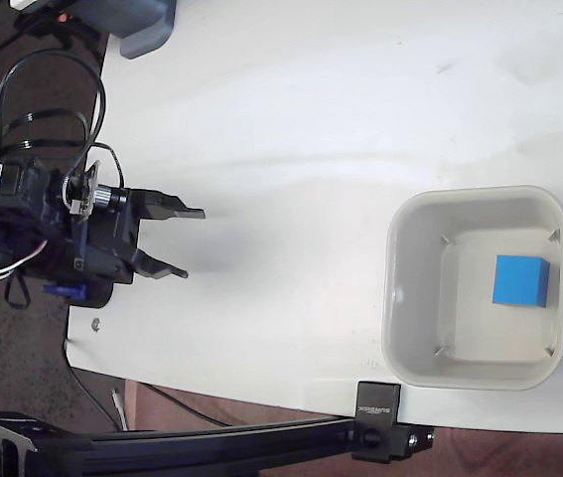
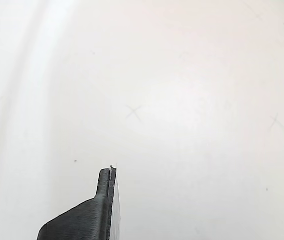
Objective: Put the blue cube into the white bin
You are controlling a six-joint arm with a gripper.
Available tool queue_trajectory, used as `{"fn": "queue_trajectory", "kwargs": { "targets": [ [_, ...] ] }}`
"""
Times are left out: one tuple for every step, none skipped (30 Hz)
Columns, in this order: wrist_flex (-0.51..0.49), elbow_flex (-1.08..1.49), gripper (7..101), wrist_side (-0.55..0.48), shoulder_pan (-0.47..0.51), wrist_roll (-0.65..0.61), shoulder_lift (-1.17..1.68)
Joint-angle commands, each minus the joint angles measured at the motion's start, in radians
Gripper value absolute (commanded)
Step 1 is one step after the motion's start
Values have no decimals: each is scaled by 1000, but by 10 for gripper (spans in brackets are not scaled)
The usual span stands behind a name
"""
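The blue cube (image 1: pixel 517 281) sits flat on the floor of the white bin (image 1: pixel 412 298), toward the right-hand side of it in the fixed view, close to that wall and clear of the others — task's thing is home. The bin itself rests near the right edge of the white table (image 1: pixel 301 119), close to the table's lower edge. Well apart, over at the left edge of the table, the gripper (image 1: pixel 188 241) hangs with its two black fingers spread, a plain gap between the tips and nothing held between them. The wrist view shows one dark fingertip (image 2: pixel 105 182) rising from the bottom edge over bare table marked with faint crosses — the second finger is out of that picture
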Motion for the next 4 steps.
{"fn": "queue_trajectory", "kwargs": {
  "targets": [
    [-5, -23, 1003, 0, 5, 2, 23],
    [-5, -23, 1003, 0, 5, 2, 23],
    [-5, -23, 1003, 0, 5, 2, 23],
    [-5, -23, 1003, 0, 5, 2, 23]
  ]
}}
